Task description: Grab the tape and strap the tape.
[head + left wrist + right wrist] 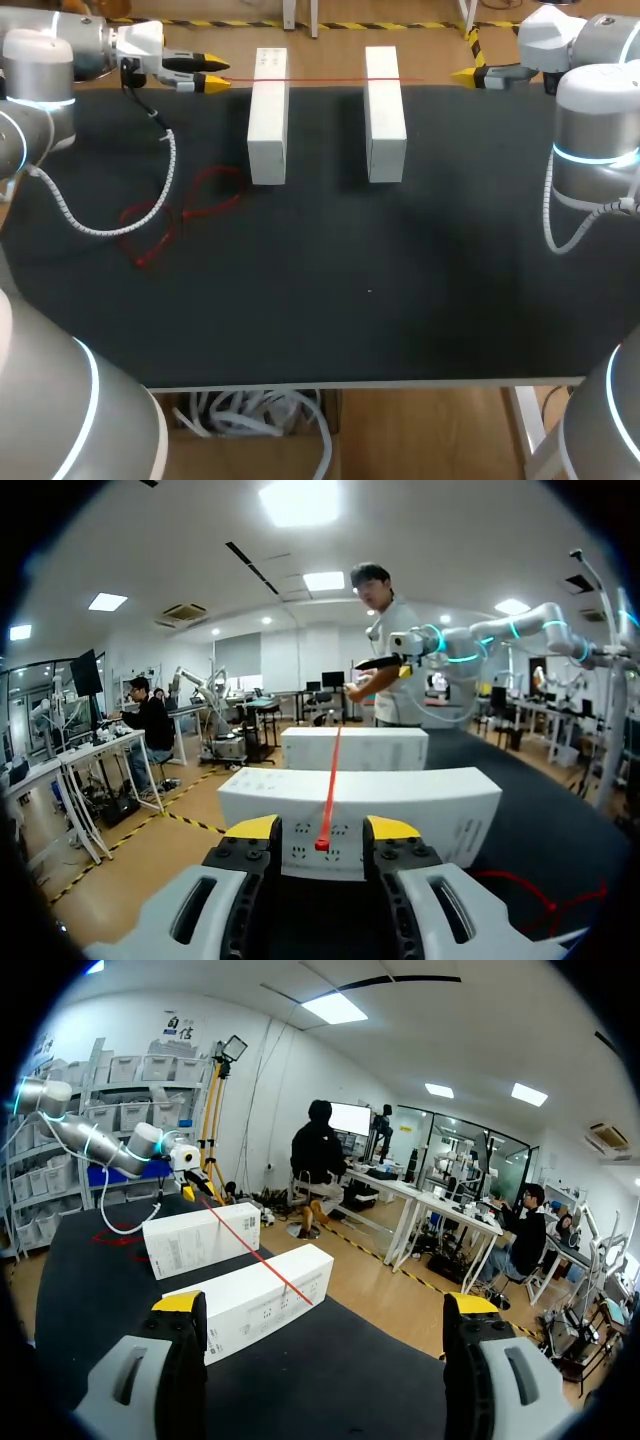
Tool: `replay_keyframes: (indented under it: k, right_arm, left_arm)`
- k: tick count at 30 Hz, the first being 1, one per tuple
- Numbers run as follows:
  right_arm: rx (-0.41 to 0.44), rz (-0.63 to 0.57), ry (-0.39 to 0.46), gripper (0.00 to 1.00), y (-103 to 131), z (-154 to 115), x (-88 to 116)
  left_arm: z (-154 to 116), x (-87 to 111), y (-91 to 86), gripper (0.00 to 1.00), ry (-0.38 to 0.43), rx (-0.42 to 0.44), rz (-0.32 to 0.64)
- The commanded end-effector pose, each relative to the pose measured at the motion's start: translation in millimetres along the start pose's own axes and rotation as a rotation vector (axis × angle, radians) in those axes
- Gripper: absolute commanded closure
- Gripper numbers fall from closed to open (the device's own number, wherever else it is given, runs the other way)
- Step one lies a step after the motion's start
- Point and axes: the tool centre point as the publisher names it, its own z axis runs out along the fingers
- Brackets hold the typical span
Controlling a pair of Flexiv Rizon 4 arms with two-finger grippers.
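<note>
- Left gripper (218, 74) hangs at the table's (400, 280) far left corner. In the left wrist view it is part-way spread, and the tape's end sits between the tips with a gap on each side, so by my reading it is not pinching the tape.
- Red loops (190, 210) lie slack on the table, near the left box (267, 130). I cannot tell whether they join the stretched length.
- Tape (330, 78) runs straight from the left gripper across the tops of the left box and the right box (385, 120). Its other end stops just past the right box.
- Right gripper (462, 74) hovers at the far right corner, spread wide and holding nothing, well apart from the tape's end.
- Judgement: the tape is laid over both boxes, so the task looks about half done. Taking the free end on the right and strapping it down is not yet done.
</note>
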Motion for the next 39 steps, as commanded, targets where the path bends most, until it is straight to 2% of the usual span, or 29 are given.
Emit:
replay_keyframes:
  k: [1, 3, 15, 20, 28, 33, 34, 39]
  right_arm:
    - [0.001, 0.000, 0.002, 0.00, 0.0, -0.1, -0.6]
    - [0.001, 0.000, 0.002, 0.00, 0.0, -0.1, -0.6]
    - [0.001, 0.000, 0.002, 0.00, 0.0, -0.1, -0.6]
    - [0.001, 0.000, 0.002, 0.00, 0.0, -0.1, -0.6]
    - [0.001, 0.000, 0.002, 0.00, 0.0, -0.1, -0.6]
    - [0.001, 0.000, 0.002, 0.00, 0.0, -0.1, -0.6]
    - [0.001, 0.000, 0.002, 0.00, 0.0, -0.1, -0.6]
    - [0.001, 0.000, 0.002, 0.00, 0.0, -0.1, -0.6]
  left_arm:
    - [1.9, -9.2, 5.4, 0.67, 0.132, 0.030, -0.016]
    - [0.5, -10.0, 4.4, 0.69, 0.134, 0.059, -0.019]
    - [-3.6, -4.7, 8.9, 0.68, 0.135, 0.050, -0.025]
    - [-5.4, -6.4, 7.9, 0.75, 0.133, 0.051, -0.021]
    - [-4.6, -7.5, 12.1, 0.72, 0.140, 0.043, -0.028]
    - [-2.8, -8.7, 12.1, 0.77, 0.143, 0.049, -0.030]
    - [-2.5, -9.1, 12.4, 0.82, 0.142, 0.050, -0.031]
    - [-0.8, -7.5, 14.5, 0.85, 0.144, 0.051, -0.038]
